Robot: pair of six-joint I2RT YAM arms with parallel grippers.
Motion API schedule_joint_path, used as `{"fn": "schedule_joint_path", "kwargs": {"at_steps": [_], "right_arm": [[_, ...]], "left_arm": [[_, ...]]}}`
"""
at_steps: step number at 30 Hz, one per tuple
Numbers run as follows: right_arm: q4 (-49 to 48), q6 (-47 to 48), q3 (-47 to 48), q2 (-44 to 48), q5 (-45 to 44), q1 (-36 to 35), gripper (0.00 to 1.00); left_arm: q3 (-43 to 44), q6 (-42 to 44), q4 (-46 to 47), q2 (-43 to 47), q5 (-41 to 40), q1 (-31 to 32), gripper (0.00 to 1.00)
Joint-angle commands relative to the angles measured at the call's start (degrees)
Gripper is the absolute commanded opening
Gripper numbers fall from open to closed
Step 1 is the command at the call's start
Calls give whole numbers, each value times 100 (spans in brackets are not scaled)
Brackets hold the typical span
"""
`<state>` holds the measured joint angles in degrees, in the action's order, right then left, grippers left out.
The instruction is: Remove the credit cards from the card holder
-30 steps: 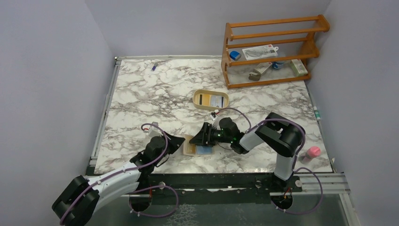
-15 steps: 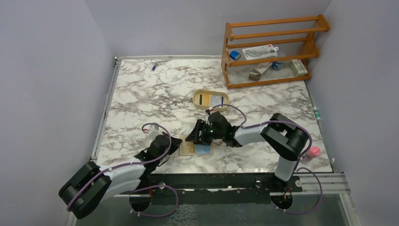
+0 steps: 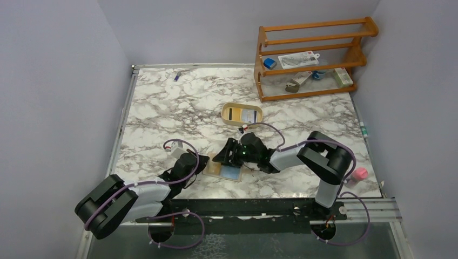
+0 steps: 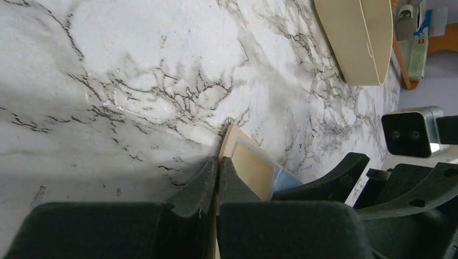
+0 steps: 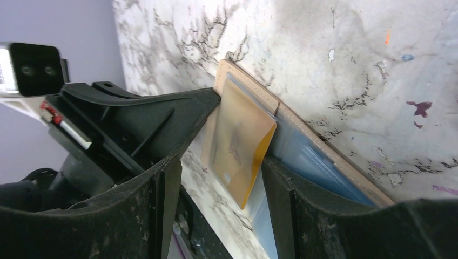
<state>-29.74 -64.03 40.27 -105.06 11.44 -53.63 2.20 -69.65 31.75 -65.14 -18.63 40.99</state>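
Note:
The tan card holder (image 3: 222, 170) lies open near the table's front edge. My left gripper (image 3: 201, 165) is shut on its left edge; the left wrist view shows both fingers (image 4: 208, 178) pinching the tan flap (image 4: 254, 168). My right gripper (image 3: 226, 156) hovers open over the holder from the right. In the right wrist view a yellowish credit card (image 5: 237, 137) tilts up out of the card holder (image 5: 254, 89) between the spread fingers (image 5: 283, 205). A light blue card (image 5: 310, 159) lies flat in the pocket behind it, also visible as a blue corner (image 4: 285, 181).
A cream oval tray (image 3: 242, 114) holding cards sits behind the holder. A wooden rack (image 3: 308, 59) with small items stands at the back right. A pink object (image 3: 359, 174) lies near the right edge, a small purple item (image 3: 176, 76) at the back left.
My right gripper has slid left over the holder, still open. The left arm's elbow has swung right while its gripper stays shut on the holder, which has turned slightly.

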Motion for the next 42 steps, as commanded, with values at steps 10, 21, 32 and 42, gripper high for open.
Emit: {"fn": "schedule_joint_path", "kwargs": {"at_steps": [10,21,32,42], "right_arm": [[-1945,-406,-1412,-1188,171,-162,64],[-3013,-163,-920,-1721,894,-202,61],[-1895,-100,-406,-1788,865,-252,60],[-1621,-69,-963,-1006,857,-239,60]], "left_arm": [[-654,-20,-816,-21,103,28,0],[-616,-91,-810,79,167,32,0],[-579,-65,-810,51,129,40,0],[-618,-26,-868,-9,36,34,0]]}}
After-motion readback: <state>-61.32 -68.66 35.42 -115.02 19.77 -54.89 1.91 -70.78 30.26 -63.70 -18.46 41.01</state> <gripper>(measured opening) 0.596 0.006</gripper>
